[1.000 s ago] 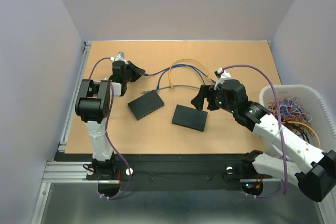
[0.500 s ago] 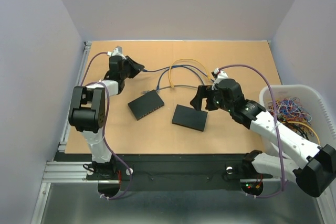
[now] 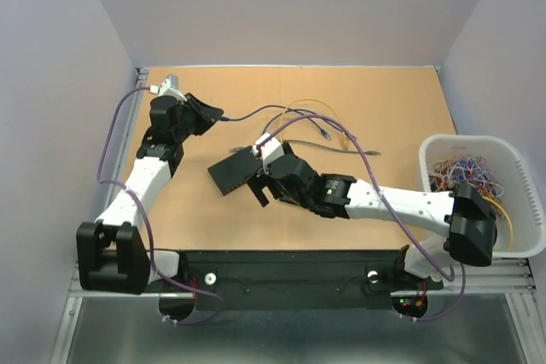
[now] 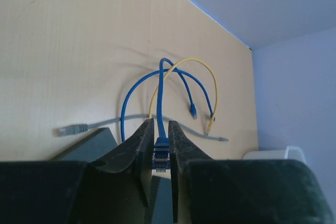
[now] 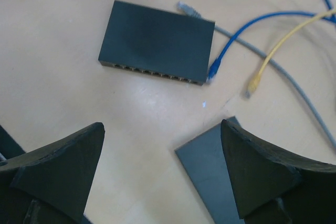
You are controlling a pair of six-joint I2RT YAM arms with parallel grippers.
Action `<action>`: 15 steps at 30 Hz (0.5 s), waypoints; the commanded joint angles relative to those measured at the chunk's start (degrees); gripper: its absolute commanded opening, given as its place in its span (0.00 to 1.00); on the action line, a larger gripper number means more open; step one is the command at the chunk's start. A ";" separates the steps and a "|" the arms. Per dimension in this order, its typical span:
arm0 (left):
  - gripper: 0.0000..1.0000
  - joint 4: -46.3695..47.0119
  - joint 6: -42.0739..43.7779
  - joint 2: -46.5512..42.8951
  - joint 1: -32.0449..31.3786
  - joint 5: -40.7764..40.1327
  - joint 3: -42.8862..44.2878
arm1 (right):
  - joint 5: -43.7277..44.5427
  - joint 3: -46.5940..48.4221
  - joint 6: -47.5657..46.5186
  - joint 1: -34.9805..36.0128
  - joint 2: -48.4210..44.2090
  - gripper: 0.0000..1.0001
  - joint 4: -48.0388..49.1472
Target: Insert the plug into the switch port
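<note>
Your left gripper (image 3: 213, 113) had its 2 fingers pinched shut on the small blue plastic network plug (image 4: 161, 157). It held the plug up at the far left of the brown wooden table (image 3: 384, 91), well apart from the flat black rectangular switch (image 5: 157, 40). The thin blue cable (image 4: 160, 103) trailed off toward the middle. Your right gripper (image 5: 161, 129) hung empty, fingers spread wide, over bare table on the port side of the switch, where 1 row of ports (image 5: 152, 72) faced it. A loose blue plug (image 5: 214, 71) lay against that port-side corner, with a yellow plug (image 5: 254, 82) just beside it. My read was that the plug was light, hard and a little slippery, with a thin latch tab that could snap. So the flat sides of its body were the place to hold, leaving the nose free. The cable looked limp yet springy and likely to tug. The switch looked light enough to skid, so it probably needed bracing by its edges.
</note>
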 commanded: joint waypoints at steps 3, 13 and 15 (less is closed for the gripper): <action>0.00 -9.32 1.22 -10.86 -0.20 1.04 -4.72 | 0.59 -2.75 -13.29 -0.43 -2.40 0.97 23.55; 0.00 -15.22 0.51 -20.01 -0.20 6.14 -8.77 | -2.06 2.61 -19.72 -0.26 6.91 0.99 29.64; 0.00 -16.97 0.51 -20.98 -0.20 6.94 -8.60 | -2.32 2.96 -20.51 -0.17 8.14 1.00 31.75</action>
